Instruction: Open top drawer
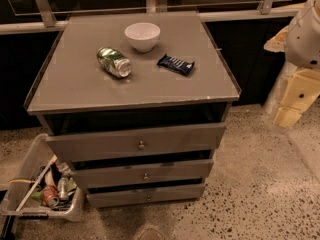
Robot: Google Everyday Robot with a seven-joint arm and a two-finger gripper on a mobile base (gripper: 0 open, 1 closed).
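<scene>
**Grey wooden top drawer point(100, 144) judged partly open, gripper held off to the right**

The top drawer is found directly under the front edge of the flat grey cabinet top point(75, 84), above two slimmer grey drawer fronts point(115, 176). Its wide front panel is set forward of that edge, and a dark band of interior is exposed between the edge and the panel. From this the drawer is judged to be drawn out part of the way; how deep the opening runs cannot be read. Its small round metal knob point(141, 145) is seen at the panel's centre, and nothing is touching it. If a fuller opening is wanted, the knob would have to be gripped and pulled outward.

The robot's pale cream gripper point(295, 101) is seen beyond the cabinet's right edge, well apart from the knob. The white arm segment point(305, 34) above it is cut off at the picture's right border. The gripper is spread fully open.

A round white bowl point(142, 35) is placed near the back edge of the cabinet top. A green drinks can point(114, 62) is laid on its side nearer the left edge, and a dark blue snack bar point(175, 64) nearer the right.
</scene>
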